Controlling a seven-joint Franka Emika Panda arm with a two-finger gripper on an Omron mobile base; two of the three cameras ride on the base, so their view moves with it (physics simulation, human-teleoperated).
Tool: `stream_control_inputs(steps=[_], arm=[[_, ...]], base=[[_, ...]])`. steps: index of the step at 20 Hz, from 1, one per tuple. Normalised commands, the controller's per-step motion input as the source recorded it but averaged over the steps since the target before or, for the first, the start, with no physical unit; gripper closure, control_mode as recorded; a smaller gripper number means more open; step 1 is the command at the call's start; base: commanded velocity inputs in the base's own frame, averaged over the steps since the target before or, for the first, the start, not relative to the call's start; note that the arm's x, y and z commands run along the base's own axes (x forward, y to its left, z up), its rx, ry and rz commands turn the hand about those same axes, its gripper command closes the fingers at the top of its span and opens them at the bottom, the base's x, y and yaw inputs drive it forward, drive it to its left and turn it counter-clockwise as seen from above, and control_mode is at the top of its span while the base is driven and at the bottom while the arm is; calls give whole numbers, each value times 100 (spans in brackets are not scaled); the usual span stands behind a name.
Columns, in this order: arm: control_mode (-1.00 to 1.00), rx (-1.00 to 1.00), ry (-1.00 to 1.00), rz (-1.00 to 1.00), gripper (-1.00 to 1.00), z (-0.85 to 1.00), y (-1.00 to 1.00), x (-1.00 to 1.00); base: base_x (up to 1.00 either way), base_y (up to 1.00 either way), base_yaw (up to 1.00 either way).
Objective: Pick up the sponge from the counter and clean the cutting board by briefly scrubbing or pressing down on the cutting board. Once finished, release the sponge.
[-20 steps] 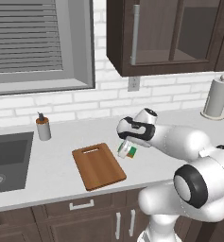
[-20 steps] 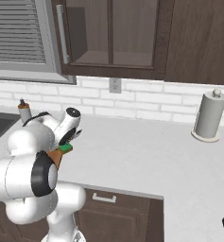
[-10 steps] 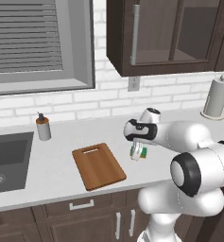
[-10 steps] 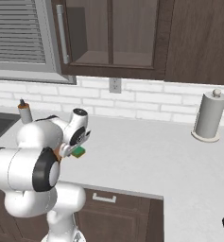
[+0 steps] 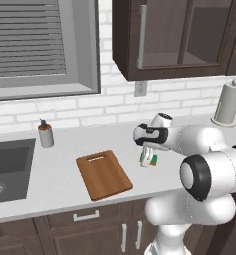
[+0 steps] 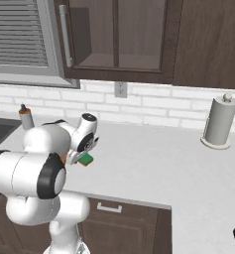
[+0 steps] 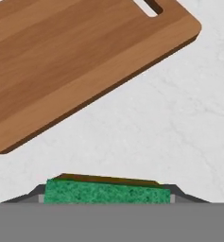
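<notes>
Nearest, low in the hand view: the sponge [image 7: 106, 193], green face toward the camera, wedged between the two dark fingertips [image 7: 35, 194] of the end effector [image 7: 106, 196], one tip at each end of the block. Clenched on the sponge, then, with its darker far edge just peeking over the top.

Beyond it in the same view: bare pale marbled surface [image 7: 179, 123], then the cutting board [image 7: 71, 56] lying flat across the upper left, slot handle at the top edge. Sponge and board apart, a strip of surface between them.

From the left base view: end effector [image 5: 148, 160] pointing down beside the board's right side, sponge [image 5: 149, 160] a small green and orange-brown patch at its tip, close over the surface [image 5: 59, 179]. Cannot tell from here whether the sponge touches the surface. Cutting board [image 5: 104, 174] set at a slant, handle end toward the wall, well clear of the sink [image 5: 7, 169] on the left.

From the right base view: end effector [image 6: 83, 158] half hidden by the white arm, sponge [image 6: 86, 158] showing green below the wrist, above the surface [image 6: 153, 168].

Farther back: soap dispenser [image 5: 45, 134] near the wall behind the sink, paper towel roll [image 5: 227, 102] upright far to the right, wall outlet [image 5: 141, 88] on the white brick, dark cabinets [image 5: 179, 35] and window blinds [image 5: 27, 40] above.
</notes>
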Motion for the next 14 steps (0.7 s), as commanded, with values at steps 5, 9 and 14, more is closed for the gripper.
stream_control_inputs(steps=[5, 9, 14], arm=[[-100, 0, 1, 0, -100, -2, -3, 10], [-100, 0, 0, 0, -100, 0, 0, 0], [-100, 9, -2, -4, -100, 22, 0, -51]], base=[[0, 0, 0], [0, 0, 0], [0, 0, 0]])
